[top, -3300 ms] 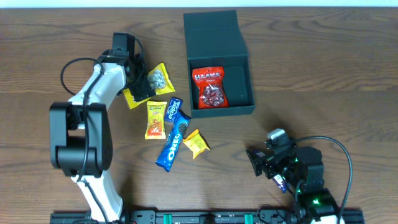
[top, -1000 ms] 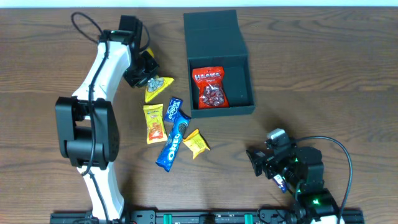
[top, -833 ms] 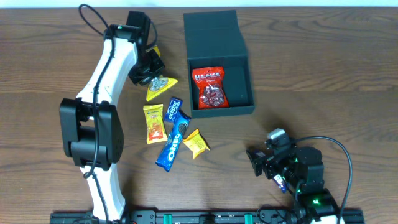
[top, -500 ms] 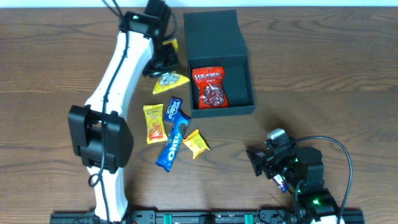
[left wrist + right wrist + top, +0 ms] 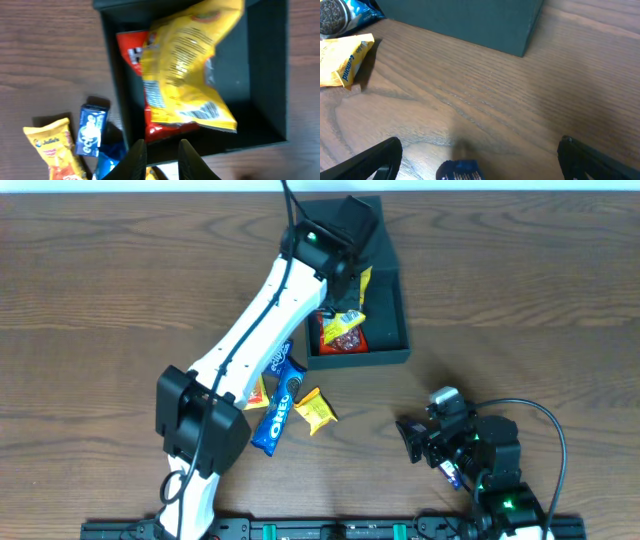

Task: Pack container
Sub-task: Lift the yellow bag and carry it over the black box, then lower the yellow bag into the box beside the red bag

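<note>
The container (image 5: 375,358), a dark teal-black box with its lid flap up at the back, stands at the table's upper middle. Inside it lies a red packet (image 5: 343,335). A yellow packet (image 5: 350,298) sits tilted over the red one. My left gripper (image 5: 343,275) hovers over the box. In the left wrist view the yellow packet (image 5: 192,65) lies beyond my left gripper (image 5: 161,150). The jaws stand a little apart with nothing between them. My right gripper (image 5: 418,442) rests wide open near the front right, away from the box.
Left of the box lie an Oreo pack (image 5: 280,405), a small yellow packet (image 5: 316,410) and an orange-yellow packet (image 5: 50,150) beside a small blue packet (image 5: 91,131). A small blue object (image 5: 460,171) sits under my right gripper (image 5: 480,160). The box wall (image 5: 470,20) faces it.
My left arm swung right from the snack pile to above the box, carrying the yellow packet, which now sits over the red one beyond the fingertips. The right arm has not moved.
</note>
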You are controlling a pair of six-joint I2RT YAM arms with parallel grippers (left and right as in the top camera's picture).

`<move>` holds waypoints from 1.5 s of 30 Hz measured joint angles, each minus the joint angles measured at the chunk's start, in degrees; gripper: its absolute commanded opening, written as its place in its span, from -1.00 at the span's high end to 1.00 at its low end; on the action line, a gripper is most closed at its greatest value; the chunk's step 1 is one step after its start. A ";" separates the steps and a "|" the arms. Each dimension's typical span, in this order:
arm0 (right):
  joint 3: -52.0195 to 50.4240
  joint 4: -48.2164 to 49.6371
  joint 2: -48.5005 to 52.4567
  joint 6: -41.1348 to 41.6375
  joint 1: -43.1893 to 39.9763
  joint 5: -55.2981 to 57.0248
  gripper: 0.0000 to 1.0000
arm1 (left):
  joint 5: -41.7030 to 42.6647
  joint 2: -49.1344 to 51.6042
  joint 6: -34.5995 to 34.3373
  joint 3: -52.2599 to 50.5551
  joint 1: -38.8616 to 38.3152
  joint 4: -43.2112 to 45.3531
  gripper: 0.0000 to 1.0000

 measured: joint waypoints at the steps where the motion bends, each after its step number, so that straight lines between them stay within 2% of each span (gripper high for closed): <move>1: 0.00 0.00 0.00 0.02 0.00 0.02 -0.98 | 0.02 0.00 -0.02 0.00 -0.44 0.07 0.57; 5: 0.00 0.00 0.00 0.00 -0.02 0.02 -0.99 | -0.11 0.00 -0.44 0.00 -1.51 0.48 0.56; 9: 0.00 0.00 0.00 0.02 0.00 0.02 -0.98 | -1.11 0.00 -1.09 0.00 -2.08 1.68 0.64; 11: 0.00 0.00 0.00 0.00 -0.02 0.02 -0.99 | 1.46 0.00 0.13 0.00 -2.40 4.13 0.44; 16: 0.00 0.00 0.00 0.00 0.00 0.02 -0.98 | 3.04 0.15 1.77 0.00 -5.03 5.22 0.32; 19: 0.00 0.00 0.00 0.02 -0.02 0.02 -0.98 | 0.74 1.81 2.25 0.11 -6.34 5.22 0.15; 20: 0.00 0.00 0.00 0.02 -0.02 0.02 -0.99 | -0.11 2.69 2.62 0.11 -6.51 5.07 0.03; 22: 0.00 0.00 0.00 0.02 -0.02 0.02 -0.99 | -2.60 4.50 3.74 0.11 -6.97 4.50 -0.40; 25: 0.00 0.00 0.00 0.00 -0.02 0.02 -0.98 | -7.89 6.36 5.38 0.11 -7.89 3.85 -0.56; 28: 0.00 0.00 0.00 0.02 0.00 0.02 -0.99 | -14.51 6.36 7.17 0.09 -8.85 3.85 -0.63; 31: 0.00 0.00 0.00 0.02 -0.02 0.02 -0.99 | -19.04 6.34 8.26 0.11 -9.09 3.91 -0.93; 37: 0.00 0.00 0.00 0.00 0.00 0.02 -0.99 | -21.99 6.34 11.65 0.11 -9.01 5.05 -0.92; 40: 0.00 0.00 0.00 0.00 0.00 0.02 -0.98 | -22.23 6.49 12.87 0.11 -8.94 6.08 -0.99; 45: 0.00 0.00 0.00 0.02 -0.02 0.02 -0.99 | -18.95 7.80 13.75 0.11 -8.76 6.43 -0.97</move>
